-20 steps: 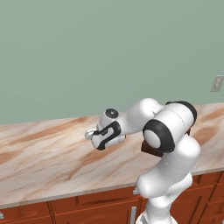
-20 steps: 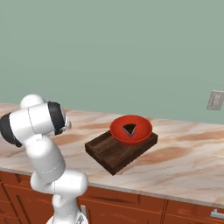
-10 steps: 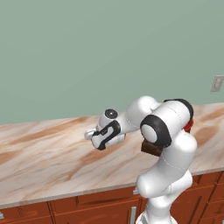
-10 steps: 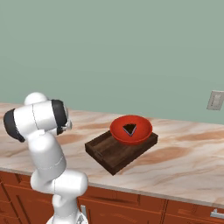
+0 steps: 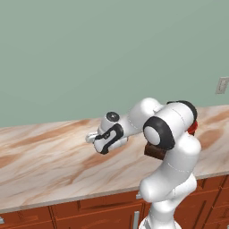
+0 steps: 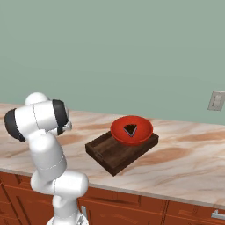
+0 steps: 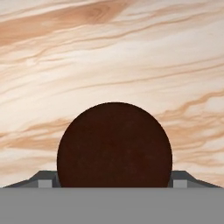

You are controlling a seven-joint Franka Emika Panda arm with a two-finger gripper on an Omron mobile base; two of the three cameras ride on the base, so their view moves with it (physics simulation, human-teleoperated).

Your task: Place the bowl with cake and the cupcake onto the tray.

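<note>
Tray (image 6: 115,154) of dark wood sits on the marble counter (image 6: 184,162), and we note the red bowl with cake (image 6: 131,130) resting on its far corner. Well apart to the left, the tool (image 7: 114,183) hangs low over the cupcake (image 7: 114,145), its fingertips (image 7: 45,180) flanking it; we cannot tell whether they touch.

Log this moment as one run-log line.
bowl: on tray | cupcake: on counter, between the jaws, fingertips flank it | grasp: not confirmed
</note>
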